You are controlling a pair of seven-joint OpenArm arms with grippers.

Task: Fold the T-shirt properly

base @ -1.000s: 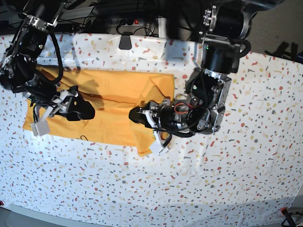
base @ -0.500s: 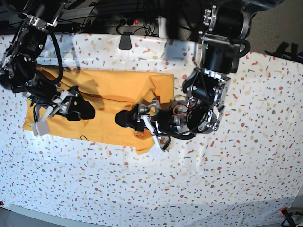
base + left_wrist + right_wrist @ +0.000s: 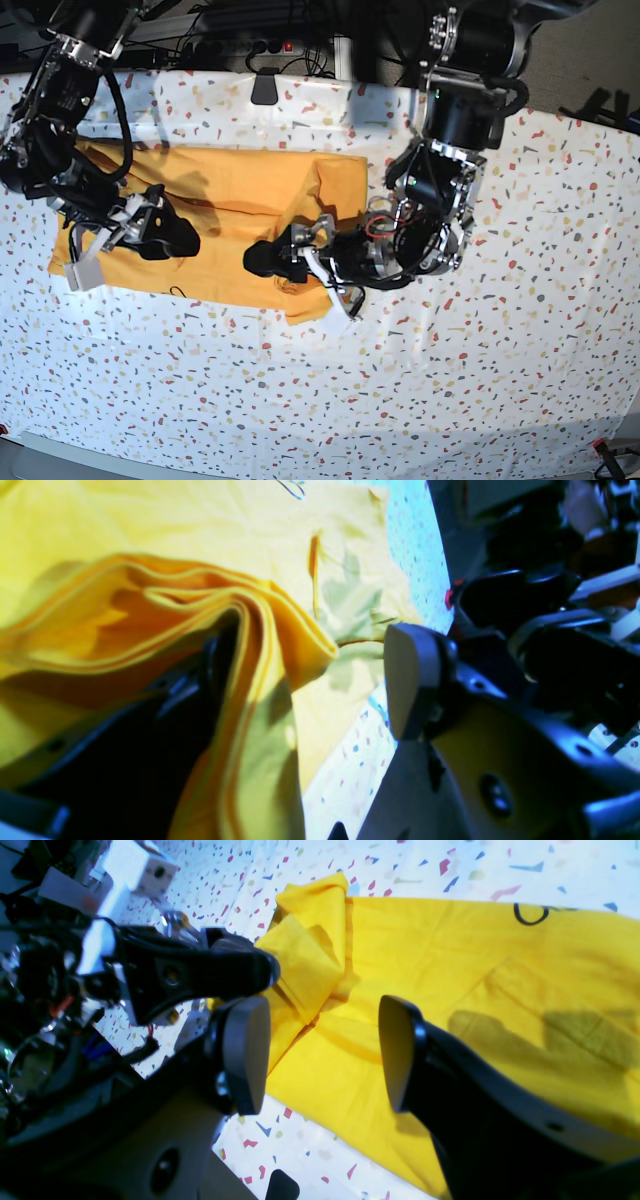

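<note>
t-shirt (image 3: pixel 235 255) on speckled tabletop (image 3: pixel 480 380), long axis left-right in base view; pointing of neck unclear. both arms hide parts. left fingers (image 3: pixel 305 680) spread, cloth fold between them; right fingers (image 3: pixel 325 1055) spread above cloth, released.

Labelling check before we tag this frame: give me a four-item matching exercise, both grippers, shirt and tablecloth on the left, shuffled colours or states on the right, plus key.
1. Left gripper
2. T-shirt
3. Right gripper
4. Tablecloth

A. White with coloured speckles
B. Open, neither jaw covered by cloth
C. Open, a raised fold partly covering one jaw
D. Plain orange-yellow, bunched in places

Pairs: 1-C, 2-D, 3-B, 4-A
</note>
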